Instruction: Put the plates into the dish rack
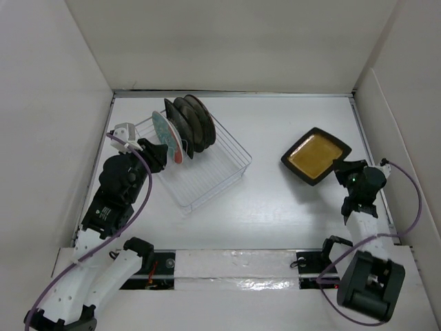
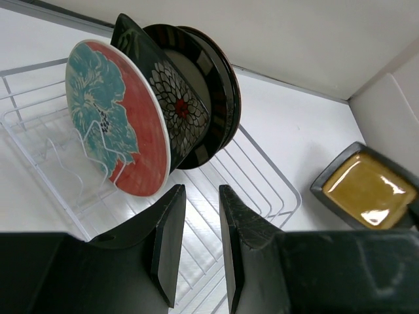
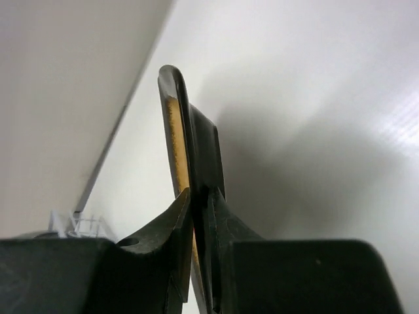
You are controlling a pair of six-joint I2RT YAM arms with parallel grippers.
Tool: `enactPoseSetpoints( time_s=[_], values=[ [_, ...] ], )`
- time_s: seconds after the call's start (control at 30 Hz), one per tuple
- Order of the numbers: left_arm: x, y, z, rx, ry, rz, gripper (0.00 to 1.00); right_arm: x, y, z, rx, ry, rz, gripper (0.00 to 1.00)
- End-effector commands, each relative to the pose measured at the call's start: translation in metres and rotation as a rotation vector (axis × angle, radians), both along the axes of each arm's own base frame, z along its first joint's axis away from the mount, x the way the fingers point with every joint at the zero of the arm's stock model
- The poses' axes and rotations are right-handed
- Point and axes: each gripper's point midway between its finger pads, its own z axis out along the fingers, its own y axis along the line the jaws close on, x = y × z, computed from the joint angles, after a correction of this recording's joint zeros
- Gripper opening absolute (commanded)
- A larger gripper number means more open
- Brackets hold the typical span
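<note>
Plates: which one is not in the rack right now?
The black square plate with the amber centre, its edge pinched by the right tool; the other plates stand upright in the rack.

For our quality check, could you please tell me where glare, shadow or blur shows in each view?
Top external: even light, sharp. Left wrist: bright glare on the amber-centred plate; the left gripper is dark and soft. Right wrist: that plate throws a broad soft shadow; the right gripper is underexposed.
</note>
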Motion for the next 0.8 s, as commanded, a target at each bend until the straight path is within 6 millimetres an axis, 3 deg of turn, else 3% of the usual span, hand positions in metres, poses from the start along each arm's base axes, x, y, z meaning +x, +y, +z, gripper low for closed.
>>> enactPoseSetpoints(
  time_s=[0.0,0.03,0.23,0.27,0.33,0.37,0.4,0.43,0.47,0.5,0.57,0.6,0.63,0.67,0.7,0.73,0.77],
  values=[
    [0.007,0.002,0.006,0.002,-0.032,0.013,0.24,0.010,0.002,0.119,-0.167,-0.259,-0.050,0.00],
    [0.006,0.002,0.006,0.002,-0.032,0.011,0.24,0.013,0.011,0.149,-0.213,-0.311,-0.027,0.00],
    [0.008,0.005,0.005,0.007,-0.030,0.031,0.24,0.011,0.032,0.209,-0.250,-0.425,0.032,0.00],
    [0.008,0.006,0.007,0.005,-0.036,0.035,0.24,0.008,0.045,0.233,-0.258,-0.481,0.060,0.00],
    [0.008,0.009,0.010,0.002,-0.042,0.051,0.25,0.002,0.061,0.262,-0.272,-0.544,0.094,0.00],
    [0.009,0.011,0.011,0.005,-0.044,0.064,0.24,0.003,0.085,0.273,-0.259,-0.568,0.150,0.00],
    [0.009,0.012,0.011,0.005,-0.041,0.069,0.24,-0.002,0.099,0.306,-0.267,-0.636,0.181,0.00],
    [0.008,0.013,0.013,0.005,-0.049,0.072,0.24,-0.003,0.115,0.320,-0.295,-0.661,0.222,0.00],
    [0.007,0.015,0.015,0.002,-0.056,0.081,0.24,0.010,0.130,0.323,-0.300,-0.648,0.247,0.00],
    [0.006,0.017,0.018,0.001,-0.066,0.087,0.24,-0.003,0.166,0.360,-0.286,-0.724,0.341,0.00],
    [0.005,0.022,0.022,-0.004,-0.083,0.110,0.24,0.000,0.197,0.381,-0.342,-0.741,0.399,0.00],
    [0.004,0.023,0.020,-0.001,-0.077,0.113,0.24,0.012,0.235,0.367,-0.361,-0.678,0.497,0.00],
    [0.002,0.024,0.020,-0.002,-0.080,0.118,0.24,0.006,0.243,0.405,-0.395,-0.741,0.500,0.00],
    [0.002,0.027,0.022,-0.004,-0.084,0.132,0.24,0.008,0.259,0.410,-0.411,-0.740,0.546,0.00],
    [0.001,0.029,0.023,-0.006,-0.090,0.139,0.24,0.027,0.286,0.387,-0.444,-0.658,0.620,0.00],
    [-0.001,0.032,0.028,-0.013,-0.105,0.152,0.24,0.014,0.302,0.420,-0.453,-0.724,0.655,0.00],
    [-0.001,0.037,0.028,-0.013,-0.107,0.179,0.24,0.016,0.312,0.418,-0.474,-0.704,0.668,0.00]
  ],
)
